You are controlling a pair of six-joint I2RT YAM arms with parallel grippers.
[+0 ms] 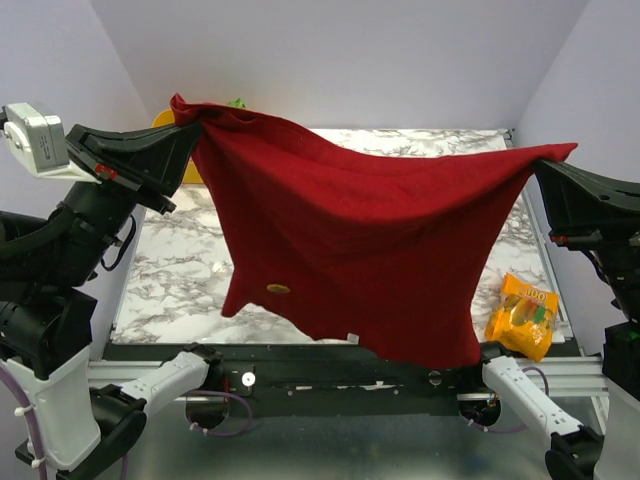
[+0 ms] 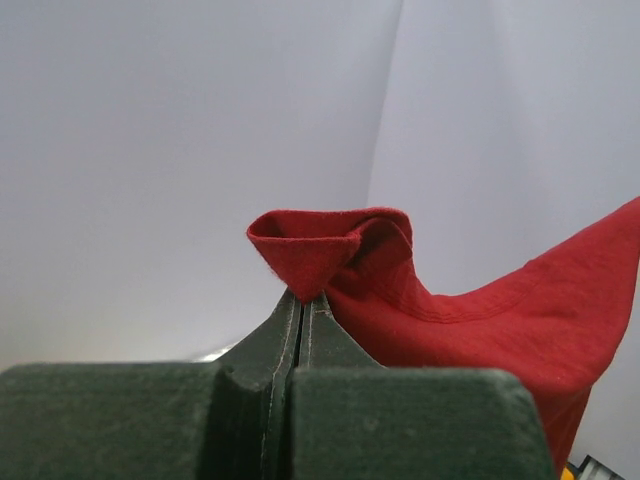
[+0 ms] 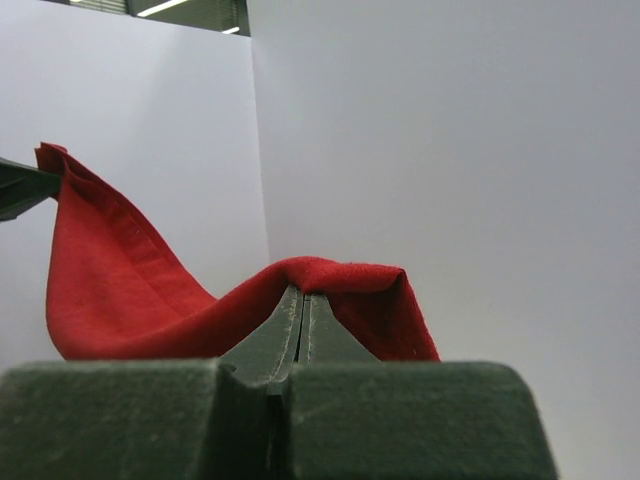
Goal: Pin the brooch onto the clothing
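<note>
Left tool (image 2: 302, 300), right tool (image 3: 303, 295) clamp clothing (image 1: 370, 230) corners | brooch (image 1: 278, 289) hangs below left tool

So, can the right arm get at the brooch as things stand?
Probably not: the right gripper is shut on a corner of the shirt, holding it up, and the brooch sits low on the opposite side.

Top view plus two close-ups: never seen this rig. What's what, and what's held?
Two robot arms stand side by side. The wide picture comes from a fixed camera above and behind them; the close-ups come from a camera on each wrist. The left end effector and right end effector are each shut on an edge of the dark red T-shirt, holding it spread above the marble table. A small golden brooch shows on the hanging fabric, near its lower edge. An orange snack bag lies on the table at right.
</note>
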